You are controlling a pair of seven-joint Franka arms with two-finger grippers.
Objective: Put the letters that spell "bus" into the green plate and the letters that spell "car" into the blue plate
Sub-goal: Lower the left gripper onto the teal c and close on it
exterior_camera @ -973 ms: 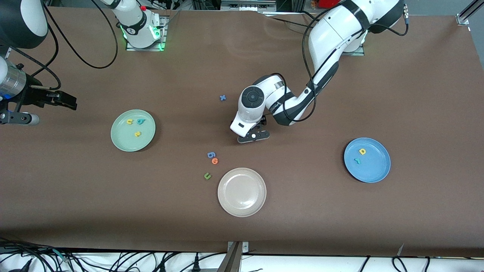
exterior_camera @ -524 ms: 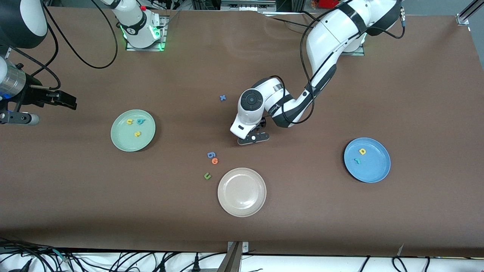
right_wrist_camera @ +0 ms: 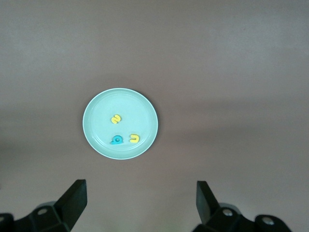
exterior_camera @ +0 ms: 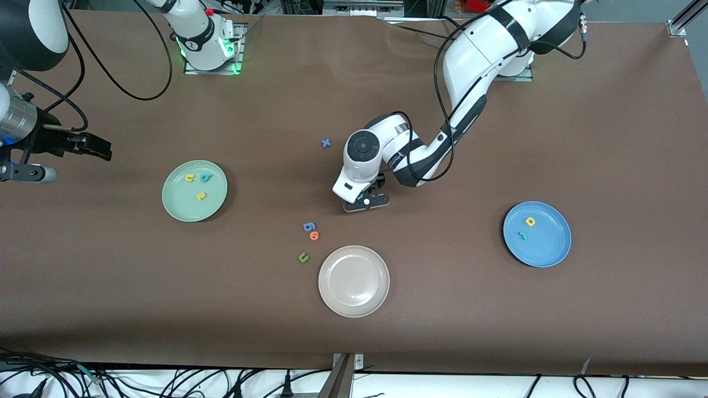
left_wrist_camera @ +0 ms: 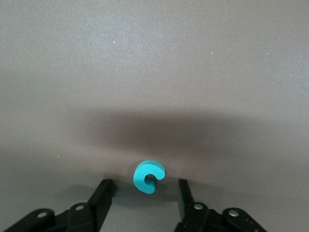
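A teal "c" lies flat on the brown table between the fingers of my left gripper, which is open with a gap on each side of the letter. In the front view that gripper is low over the table's middle. The green plate holds a yellow "u", a teal "b" and a yellow "s". The blue plate holds a yellow "a" and a teal "r". My right gripper waits wide open high over the table near the green plate.
A beige-white plate sits nearer the front camera than the left gripper. Beside it lie a blue "g", an orange "o" and a green "u". A blue "x" lies next to the left arm's wrist.
The left hand has shifted slightly toward the right arm's end, and its fingers have drawn closer together around the "c". The right arm has not moved.
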